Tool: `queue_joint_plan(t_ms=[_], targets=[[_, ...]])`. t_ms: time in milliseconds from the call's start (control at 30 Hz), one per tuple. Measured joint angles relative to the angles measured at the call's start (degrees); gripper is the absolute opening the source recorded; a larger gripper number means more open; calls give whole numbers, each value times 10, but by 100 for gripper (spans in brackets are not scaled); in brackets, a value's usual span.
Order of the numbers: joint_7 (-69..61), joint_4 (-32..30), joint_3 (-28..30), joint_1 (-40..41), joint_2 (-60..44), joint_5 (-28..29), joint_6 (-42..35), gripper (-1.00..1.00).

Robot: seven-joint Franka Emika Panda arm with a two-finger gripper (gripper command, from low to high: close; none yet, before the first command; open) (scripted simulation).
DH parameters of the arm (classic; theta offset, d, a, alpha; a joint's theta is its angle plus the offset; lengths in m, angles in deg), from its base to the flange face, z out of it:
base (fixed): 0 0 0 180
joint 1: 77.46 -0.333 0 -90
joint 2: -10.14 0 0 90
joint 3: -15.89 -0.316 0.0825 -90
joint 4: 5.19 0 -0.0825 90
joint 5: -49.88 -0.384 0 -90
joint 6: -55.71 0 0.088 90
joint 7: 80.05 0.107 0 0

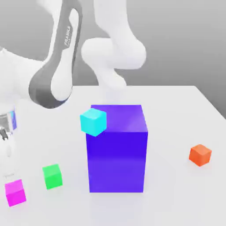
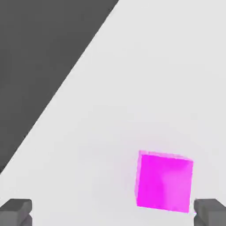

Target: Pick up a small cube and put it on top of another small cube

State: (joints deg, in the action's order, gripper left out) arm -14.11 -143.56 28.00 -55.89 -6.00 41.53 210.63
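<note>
The small magenta cube (image 1: 15, 193) rests on the white table near its front corner, at the exterior view's left. My gripper (image 1: 8, 161) hangs just above it, at the picture's left edge. In the hand view the gripper (image 2: 114, 212) is open, both dark fingertips (image 2: 211, 212) spread wide with nothing between them. The magenta cube (image 2: 164, 181) lies below, close to one fingertip and off the midline. The small green cube (image 1: 52, 176) sits on the table a short way to the exterior view's right of the magenta one.
A tall blue-violet block (image 1: 117, 150) stands mid-table, with a cyan cube (image 1: 93, 121) by its upper left corner. An orange cube (image 1: 200, 155) lies at the exterior view's right. The table edge (image 2: 66, 84) runs close past the magenta cube.
</note>
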Motion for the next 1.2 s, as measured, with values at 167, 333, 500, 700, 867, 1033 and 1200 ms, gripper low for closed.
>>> queue_joint_plan(t_ms=[167,333,500,700,867,1033,1200], targets=[[-24,18,-35,34,-100,-40,72,-100],[-24,18,-35,34,-100,-39,72,-100],[-8,7,-18,22,-53,-18,36,-100],[75,-71,-6,-7,71,3,-7,-100],[208,-164,-18,-17,176,63,-15,-100],[259,-198,-29,-9,158,83,37,-100],[238,-197,-43,-3,99,52,94,100]])
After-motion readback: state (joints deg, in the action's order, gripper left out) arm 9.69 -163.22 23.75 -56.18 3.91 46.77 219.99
